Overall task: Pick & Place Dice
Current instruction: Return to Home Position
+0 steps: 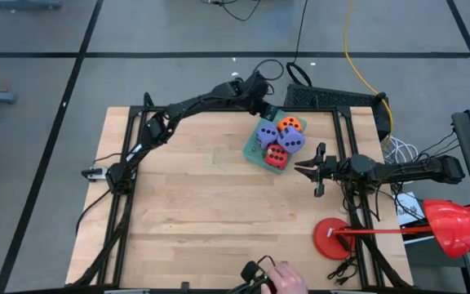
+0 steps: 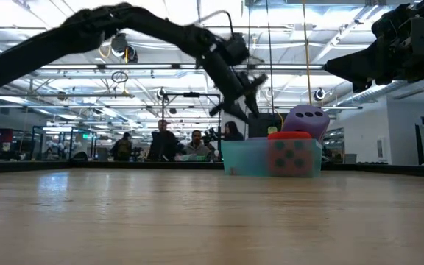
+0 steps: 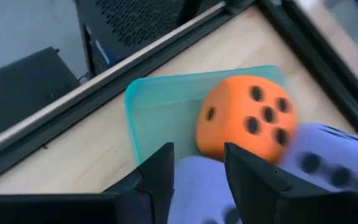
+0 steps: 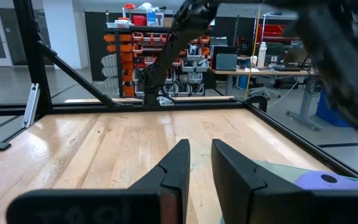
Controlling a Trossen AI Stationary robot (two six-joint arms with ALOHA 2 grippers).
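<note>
A teal tray (image 1: 251, 150) sits near the table's far edge and holds the dice. The orange die (image 1: 290, 124) lies at its far side, two lavender dice (image 1: 266, 135) (image 1: 292, 141) in the middle, and the red die (image 1: 276, 156) at the near side. My left gripper (image 1: 263, 96) hovers open over the tray's far end. Its wrist view looks down on the orange die (image 3: 247, 118), with a lavender die (image 3: 194, 180) showing below its fingers. My right gripper (image 1: 307, 168) hangs above the table just right of the tray, its fingers slightly apart (image 4: 201, 152).
A red lamp-like object (image 1: 451, 224) with a round base (image 1: 333, 237) stands at the right near corner. A black box (image 1: 333, 98) lies beyond the far edge. A person's hand (image 1: 285, 282) is at the near edge. Bare wood stretches left and near of the tray.
</note>
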